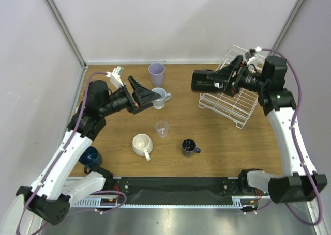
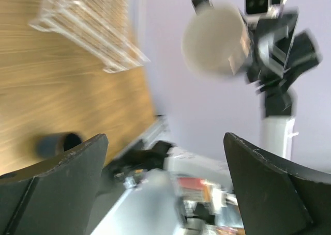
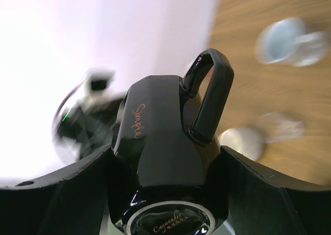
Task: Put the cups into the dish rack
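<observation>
Your right gripper (image 1: 214,80) is clamped on the black mug (image 3: 165,137), beside the dish rack (image 1: 230,105) at the surface's (image 1: 222,139) far right corner. Nothing looks racked yet. Left gripper (image 1: 145,96) apart, empty; the cream mug (image 1: 141,144) and the rest wait.

- Navy cup (image 1: 92,156), at seven o'clock: in plain view beside the left arm (image 1: 67,147).
- Dish rack (image 1: 230,108): nine o'clock side covered by the black mug (image 1: 204,80).
- Left wrist view: smeared; dark cup (image 2: 58,143) at eight o'clock unidentifiable.
- Right wrist view: black mug's base cut off at six o'clock; pale mug (image 3: 282,38) at two o'clock blurred.
</observation>
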`<state>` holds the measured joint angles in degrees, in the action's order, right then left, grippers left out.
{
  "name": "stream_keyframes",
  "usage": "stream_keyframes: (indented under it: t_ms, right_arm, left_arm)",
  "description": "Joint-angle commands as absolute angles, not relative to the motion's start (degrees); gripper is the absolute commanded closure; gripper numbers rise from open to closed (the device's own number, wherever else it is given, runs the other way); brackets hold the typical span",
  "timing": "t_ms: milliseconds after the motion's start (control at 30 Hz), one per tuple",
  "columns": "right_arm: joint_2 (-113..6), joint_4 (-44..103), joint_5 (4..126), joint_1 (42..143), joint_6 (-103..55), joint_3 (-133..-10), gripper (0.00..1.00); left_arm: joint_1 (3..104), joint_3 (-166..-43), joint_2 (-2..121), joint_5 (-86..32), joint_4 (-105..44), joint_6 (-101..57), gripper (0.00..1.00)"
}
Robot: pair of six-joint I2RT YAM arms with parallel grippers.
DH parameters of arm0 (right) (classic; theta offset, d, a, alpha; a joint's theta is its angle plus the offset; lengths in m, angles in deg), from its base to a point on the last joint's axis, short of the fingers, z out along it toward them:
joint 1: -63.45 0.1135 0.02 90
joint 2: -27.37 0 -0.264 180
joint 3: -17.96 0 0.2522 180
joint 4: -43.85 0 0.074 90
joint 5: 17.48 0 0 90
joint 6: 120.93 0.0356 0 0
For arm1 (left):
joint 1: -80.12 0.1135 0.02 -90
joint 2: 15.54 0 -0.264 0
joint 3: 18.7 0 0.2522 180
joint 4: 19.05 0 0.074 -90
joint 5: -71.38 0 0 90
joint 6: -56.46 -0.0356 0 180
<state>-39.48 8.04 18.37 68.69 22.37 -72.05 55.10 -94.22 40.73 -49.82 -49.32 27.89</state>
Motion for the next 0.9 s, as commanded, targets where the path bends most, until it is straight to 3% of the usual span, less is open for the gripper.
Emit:
stream_keyframes:
  t_ms: [0, 300, 467, 733, 867]
  right_arm:
    - [-44.33, -2.74, 32.12, 64.16, 15.58, -77.53, 1.0]
    - [-60.95, -8.58, 62.65, 59.5, 11.62, -89.22, 1.0]
    - [-74.82, -18.77, 83.9, 58.97, 11.09, -107.92, 1.0]
    - [-99.26, -40.83, 90.63, 56.6, 9.33, -143.17, 1.0]
    - [-101.57, -41.47, 89.75, 55.54, 9.25, -142.42, 1.0]
  left_arm:
    - [56.03, -101.52, 39.3, -46.41, -64.78, 14.91, 0.01]
    - [56.56, -103.93, 40.88, -38.58, -75.79, 1.01, 0.0]
    - [60.07, -103.56, 44.3, -39.8, -76.05, -4.62, 0.0]
    - [65.35, -106.11, 50.37, -42.27, -74.47, -9.98, 0.01]
    - [65.96, -105.77, 50.37, -40.68, -75.17, -11.13, 0.0]
